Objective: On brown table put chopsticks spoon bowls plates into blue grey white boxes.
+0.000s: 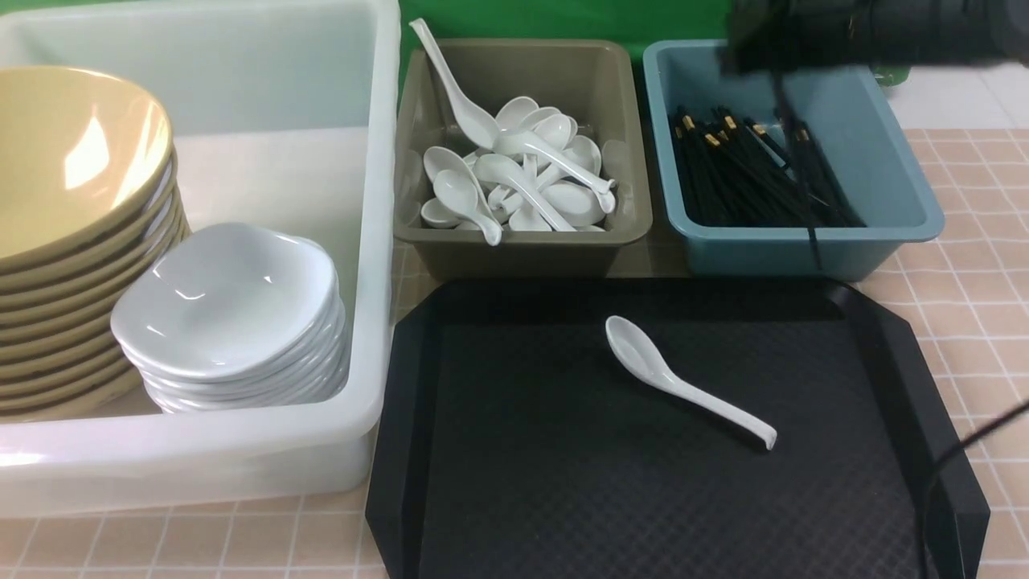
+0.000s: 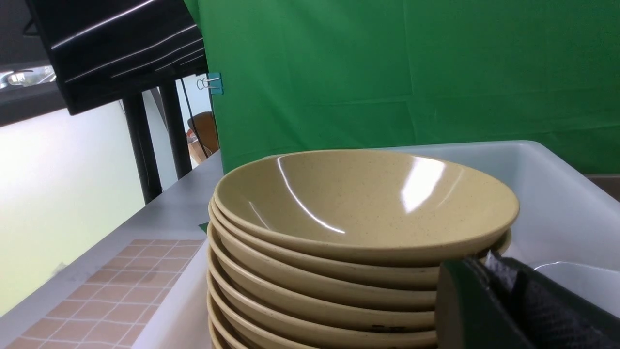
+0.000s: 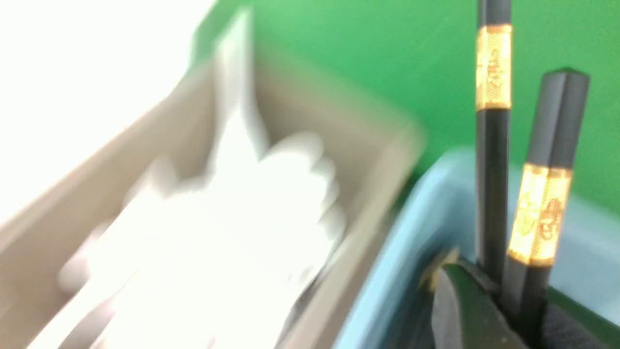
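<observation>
While your right gripper (image 3: 489, 303) hangs over the blue box (image 1: 900, 181): chopstick drop-off, by my reading, is the step in hand
Right jaws: pinched on a pair of black chopsticks (image 3: 493, 160), gold bands standing clear
Left jaws: closed fully, beside the tan bowls (image 2: 363, 203), nothing seen between them
Next move: you likely line the pair up with the chopstick pile (image 1: 739, 173), lower, then release
Spoon (image 1: 643, 358): on the black tray (image 1: 514, 498), probably your next pickup for the grey box (image 1: 522, 261)
</observation>
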Robot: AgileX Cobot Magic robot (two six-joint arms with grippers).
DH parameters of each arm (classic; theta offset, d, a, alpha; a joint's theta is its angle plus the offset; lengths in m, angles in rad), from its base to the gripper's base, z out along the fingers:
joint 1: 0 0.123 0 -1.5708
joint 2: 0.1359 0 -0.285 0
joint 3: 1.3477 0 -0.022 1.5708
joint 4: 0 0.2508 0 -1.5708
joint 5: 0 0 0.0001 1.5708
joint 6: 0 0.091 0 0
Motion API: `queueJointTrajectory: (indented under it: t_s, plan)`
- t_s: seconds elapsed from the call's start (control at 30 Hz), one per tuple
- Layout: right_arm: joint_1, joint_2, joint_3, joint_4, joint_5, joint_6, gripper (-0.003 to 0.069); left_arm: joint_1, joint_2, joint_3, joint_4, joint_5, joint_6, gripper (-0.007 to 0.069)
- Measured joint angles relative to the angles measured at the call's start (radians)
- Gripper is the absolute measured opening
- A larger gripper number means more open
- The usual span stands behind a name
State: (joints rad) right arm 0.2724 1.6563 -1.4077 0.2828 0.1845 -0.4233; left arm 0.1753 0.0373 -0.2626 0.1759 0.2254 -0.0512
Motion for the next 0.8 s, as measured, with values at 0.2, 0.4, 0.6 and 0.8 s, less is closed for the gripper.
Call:
queueJointTrajectory:
  t_s: [0.2, 0.4, 0.6, 0.8]
  plan:
    - [-0.052, 0.238, -0.141, 0.009, -0.145, -0.066, 0.0126, 0.0, 0.0, 0.0, 0.001, 0.0, 0.0, 0.0004]
    - [-0.062, 0.34, -0.241, 0.009, 0.098, -0.08, 0.0354, 0.0, 0.0, 0.0, 0.004, 0.0, 0.0, 0.0004]
    - [-0.057, 0.28, -0.334, 0.006, 0.441, 0.038, 0.0443, 0.0, 0.0, 0.0, 0.008, 0.001, 0.0, 0.0004]
    - [0.011, 0.244, -0.306, -0.006, 0.741, 0.085, 0.0424, 0.0, 0.0, 0.0, 0.009, 0.0, 0.0, 0.0004]
